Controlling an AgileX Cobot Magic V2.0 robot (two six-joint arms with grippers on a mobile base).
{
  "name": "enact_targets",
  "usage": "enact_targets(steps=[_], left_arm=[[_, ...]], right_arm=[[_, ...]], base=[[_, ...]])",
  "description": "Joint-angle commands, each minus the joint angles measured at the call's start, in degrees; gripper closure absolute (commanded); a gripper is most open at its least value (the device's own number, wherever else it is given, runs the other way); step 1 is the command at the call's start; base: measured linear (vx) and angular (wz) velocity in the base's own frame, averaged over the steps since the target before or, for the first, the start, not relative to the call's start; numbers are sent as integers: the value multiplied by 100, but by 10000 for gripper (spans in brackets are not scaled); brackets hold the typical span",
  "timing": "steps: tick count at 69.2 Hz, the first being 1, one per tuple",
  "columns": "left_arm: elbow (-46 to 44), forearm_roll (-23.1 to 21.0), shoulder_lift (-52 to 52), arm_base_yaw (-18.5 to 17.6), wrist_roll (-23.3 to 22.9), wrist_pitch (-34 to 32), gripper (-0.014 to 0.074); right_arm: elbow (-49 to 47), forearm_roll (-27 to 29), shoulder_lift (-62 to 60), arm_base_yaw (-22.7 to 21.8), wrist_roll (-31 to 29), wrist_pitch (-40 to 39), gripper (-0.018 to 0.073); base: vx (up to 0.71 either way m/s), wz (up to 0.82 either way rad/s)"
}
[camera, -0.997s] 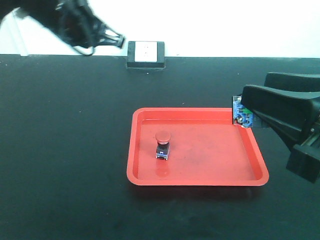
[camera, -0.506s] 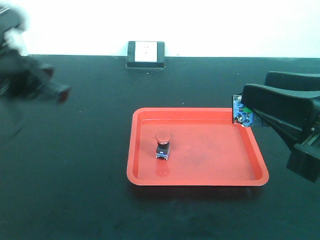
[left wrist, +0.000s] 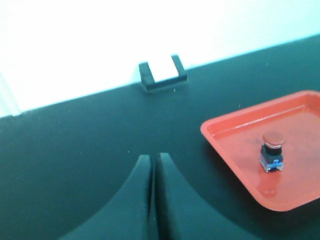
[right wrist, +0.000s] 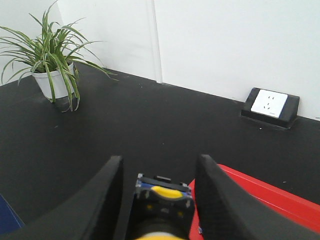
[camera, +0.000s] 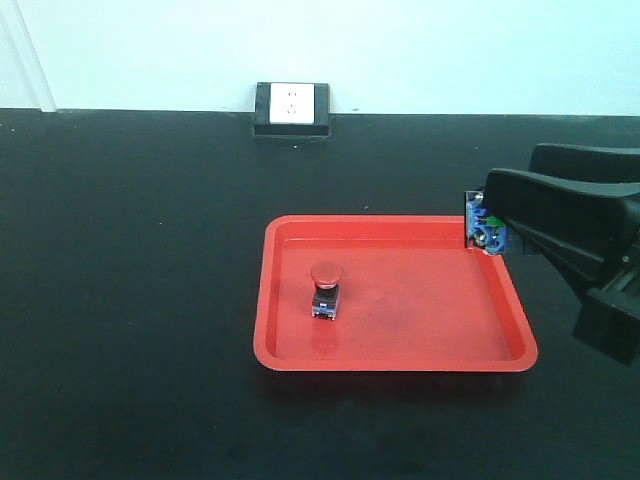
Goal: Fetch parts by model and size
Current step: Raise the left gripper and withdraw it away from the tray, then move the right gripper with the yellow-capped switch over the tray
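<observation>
A shallow red plastic tray (camera: 395, 361) with rounded corners lies on the black tabletop (camera: 130, 300), slightly toward 3 o'clock from centre. At 12 o'clock, against the white wall (camera: 450, 50), sits a white socket plate in a black housing (camera: 292, 108). A green spider plant in a white pot (right wrist: 52, 80) stands at 10 o'clock in the right wrist view.

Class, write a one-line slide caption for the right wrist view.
Right gripper holds a yellow-capped push-button switch beside the red tray.

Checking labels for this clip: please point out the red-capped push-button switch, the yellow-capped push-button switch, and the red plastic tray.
Red-capped push-button switch (camera: 325, 274): front view, round cap.
Yellow-capped push-button switch (right wrist: 164, 192): right wrist view, yellow cap between the tool's fingers.
Red plastic tray (camera: 262, 300): front view, left rim.
</observation>
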Motion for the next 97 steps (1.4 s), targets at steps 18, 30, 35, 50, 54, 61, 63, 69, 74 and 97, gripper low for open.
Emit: enact_targets(steps=[18,30,35,50,54,61,63,69,74,97], left_arm=[[637,3,-1360,9,-20,-390,603],[682,3,-1444,9,-20,-342,603],[682,3,-1444,9,-20,-342,603],[682,8,-1444,9,-20,-344,603],[682,8,-1444,9,-20,-344,603],[682,8,-1444,9,-20,-344,603],[682,8,-1444,9,-20,-344,603],[682,8,-1444,9,-20,-344,603],[682,8,-1444,9,-20,-344,603],[682,14,-1444,9,-14,-344,603]], right_arm=[[-196,7,-29,-9,-38,-408,564],[-196,7,125,-9,-38,-419,564],[-196,-18,329,-11,-38,-419,564],[-222,-11,1354,-16,157,-646,564],[-329,-20,1642,-37,252,-629,564],[-630,-37,2224,-260,423,-542,564],[-752,-37,2365,-369,468,-500,564],[-1064,-24,2756,-797,523,-274,564],[-1357,-10,3081,-1137,517,42,564],[-2938,-736,4819,-1898,452,1806,564]], base=[[0,0],[0,0],[0,0],[0,0],[0,0],[0,0],[0,0],[0,0],[0,0],[0,0]])
